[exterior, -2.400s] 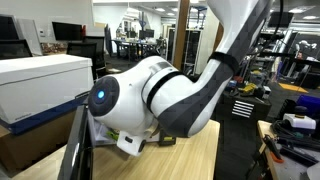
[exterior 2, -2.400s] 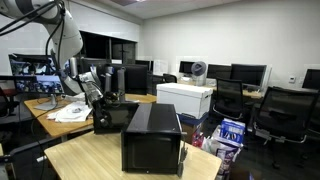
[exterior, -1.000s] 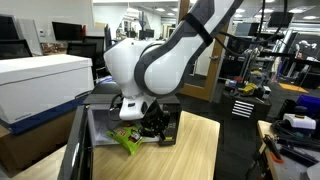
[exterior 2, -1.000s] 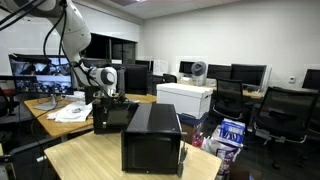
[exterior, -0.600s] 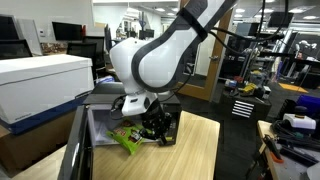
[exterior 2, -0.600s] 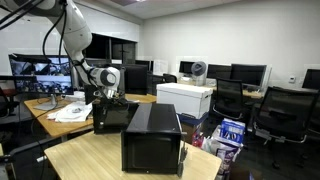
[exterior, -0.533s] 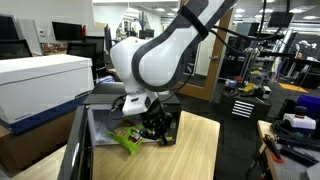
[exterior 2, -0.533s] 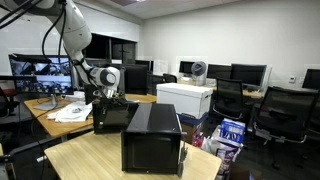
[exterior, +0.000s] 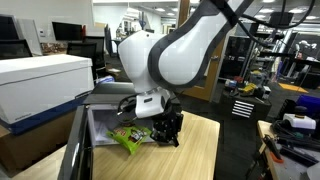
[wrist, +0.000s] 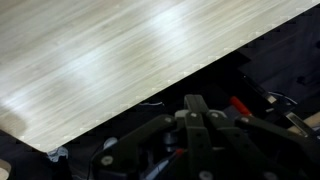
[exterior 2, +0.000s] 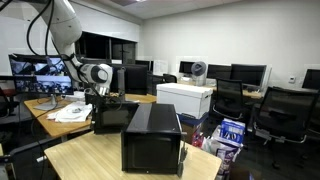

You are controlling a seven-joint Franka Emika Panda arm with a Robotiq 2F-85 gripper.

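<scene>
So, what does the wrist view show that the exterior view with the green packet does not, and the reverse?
Only the wrist view shows the gripper from close, its jaws shut with nothing between them, and a small red part beyond the edge of the light wooden table. Only the exterior view shows the green packet lying beside the gripper, the white robot arm and a white box. Both show the gripper and the light wooden table.
</scene>
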